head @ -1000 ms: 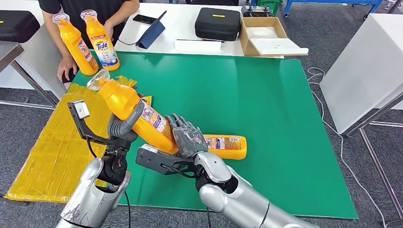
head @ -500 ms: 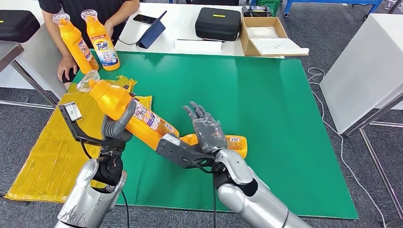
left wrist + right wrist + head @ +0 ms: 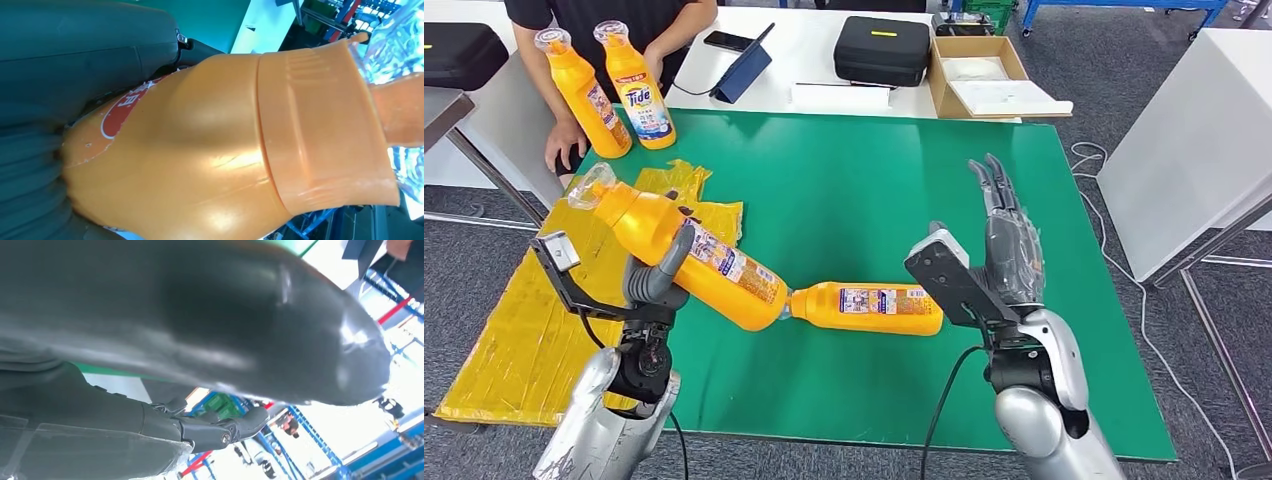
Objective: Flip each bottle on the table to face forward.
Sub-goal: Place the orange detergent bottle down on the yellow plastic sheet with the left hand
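Bottle (image 3: 686, 262), tilted at lower left of the head view, is being gripped by the left hand (image 3: 656, 280) alone; the right hand (image 3: 1009, 245) has let go and is rising at right, fingers spread. Second bottle (image 3: 869, 307) is lying mid-table, awaiting flipping.

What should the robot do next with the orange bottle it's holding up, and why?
Probably stand it upright at the table's far left. The left hand grips the tilted orange detergent bottle above the green table, and two orange bottles stand there already. The right hand is open, off to the side.
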`<state>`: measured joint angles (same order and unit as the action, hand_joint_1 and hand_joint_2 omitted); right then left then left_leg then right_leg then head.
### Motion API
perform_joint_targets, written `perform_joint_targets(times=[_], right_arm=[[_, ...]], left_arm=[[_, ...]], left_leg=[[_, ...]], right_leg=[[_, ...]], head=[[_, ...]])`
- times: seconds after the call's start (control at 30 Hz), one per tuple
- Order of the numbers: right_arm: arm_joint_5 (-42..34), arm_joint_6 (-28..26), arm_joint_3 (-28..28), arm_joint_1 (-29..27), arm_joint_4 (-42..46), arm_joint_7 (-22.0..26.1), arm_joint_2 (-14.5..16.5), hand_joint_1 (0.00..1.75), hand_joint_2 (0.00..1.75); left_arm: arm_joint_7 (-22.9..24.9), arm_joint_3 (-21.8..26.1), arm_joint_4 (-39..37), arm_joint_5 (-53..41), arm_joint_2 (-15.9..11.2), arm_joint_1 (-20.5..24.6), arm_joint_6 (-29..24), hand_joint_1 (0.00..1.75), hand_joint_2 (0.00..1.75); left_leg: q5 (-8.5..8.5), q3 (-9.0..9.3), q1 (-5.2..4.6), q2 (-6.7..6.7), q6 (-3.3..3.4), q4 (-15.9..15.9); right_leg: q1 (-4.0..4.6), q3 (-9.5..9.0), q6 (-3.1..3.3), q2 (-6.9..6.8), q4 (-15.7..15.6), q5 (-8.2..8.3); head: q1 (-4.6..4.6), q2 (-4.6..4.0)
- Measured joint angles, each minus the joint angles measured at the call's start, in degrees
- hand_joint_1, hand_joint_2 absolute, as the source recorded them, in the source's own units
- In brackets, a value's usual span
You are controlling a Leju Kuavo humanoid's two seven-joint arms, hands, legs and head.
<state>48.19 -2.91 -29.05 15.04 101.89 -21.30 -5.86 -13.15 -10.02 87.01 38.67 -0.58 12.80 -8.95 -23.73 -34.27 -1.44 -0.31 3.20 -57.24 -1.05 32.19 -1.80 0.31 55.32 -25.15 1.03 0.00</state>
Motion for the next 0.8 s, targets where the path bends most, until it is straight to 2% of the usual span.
perform_joint_targets(times=[0.1, 0.17, 0.27, 0.5, 0.6, 0.7, 0.8], right_arm=[[0.57, -1.05, 1.52, -2.93, 1.80, 0.72, -1.16, 0.00, 0.00], [0.97, -1.94, 2.71, -6.05, 3.36, 1.83, -2.29, 0.00, 0.00], [1.50, -2.41, 4.59, -10.46, 5.62, 3.24, -3.77, 0.00, 0.00], [2.13, -1.87, 7.12, -15.77, 9.31, 3.97, -4.96, 0.00, 0.00], [1.65, -1.88, 7.49, -16.95, 10.12, 4.15, -5.53, 0.00, 0.00], [0.93, -1.89, 7.56, -17.68, 10.43, 4.40, -6.25, 0.00, 0.00], [0.38, -1.88, 7.56, -17.88, 10.44, 4.54, -6.95, 0.00, 0.00]], left_arm=[[-1.88, 0.08, 0.01, -3.54, -0.46, -0.49, -1.31, 1.75, 1.75], [-4.58, 0.29, 0.01, -11.14, -1.15, -1.00, -4.81, 1.75, 1.75], [-7.84, 1.29, -0.01, -28.31, -2.40, -1.27, -12.53, 1.75, 1.75], [-8.13, 4.46, -4.21, -72.28, -6.51, 0.37, -28.46, 1.75, 1.75], [-8.44, 5.00, -7.54, -84.62, -7.70, 0.64, -30.54, 1.75, 1.75], [-9.85, 6.18, -10.20, -94.95, -7.77, 0.59, -30.68, 1.75, 1.75], [-10.63, 7.32, -12.38, -101.86, -7.67, 0.56, -30.70, 1.75, 1.75]], left_leg=[[0.00, 0.01, 0.01, -0.08, 0.00, 0.00], [0.00, -0.02, 0.01, -0.08, 0.00, 0.01], [-0.01, -0.07, 0.01, -0.03, 0.00, 0.02], [-0.01, -0.05, 0.02, -0.02, -0.01, 0.03], [0.01, -0.04, 0.02, 0.00, -0.01, 0.03], [0.03, -0.04, 0.01, 0.00, 0.02, 0.03], [0.03, -0.05, -0.01, 0.01, 0.02, 0.02]], right_leg=[[0.00, 0.01, 0.00, -0.05, 0.00, 0.00], [0.01, 0.00, 0.00, -0.07, 0.00, 0.00], [0.02, 0.01, 0.00, -0.06, 0.00, -0.01], [-0.01, 0.12, 0.01, -0.05, 0.00, -0.01], [0.00, 0.11, 0.01, -0.03, 0.00, 0.00], [0.00, 0.09, 0.02, -0.02, 0.00, 0.01], [0.00, 0.07, 0.01, -0.02, 0.00, 0.01]], head=[[0.00, 0.00], [0.00, 0.00], [0.00, 0.00], [0.00, 0.00], [0.00, 0.00], [-0.01, 0.00], [-0.01, 0.00]])
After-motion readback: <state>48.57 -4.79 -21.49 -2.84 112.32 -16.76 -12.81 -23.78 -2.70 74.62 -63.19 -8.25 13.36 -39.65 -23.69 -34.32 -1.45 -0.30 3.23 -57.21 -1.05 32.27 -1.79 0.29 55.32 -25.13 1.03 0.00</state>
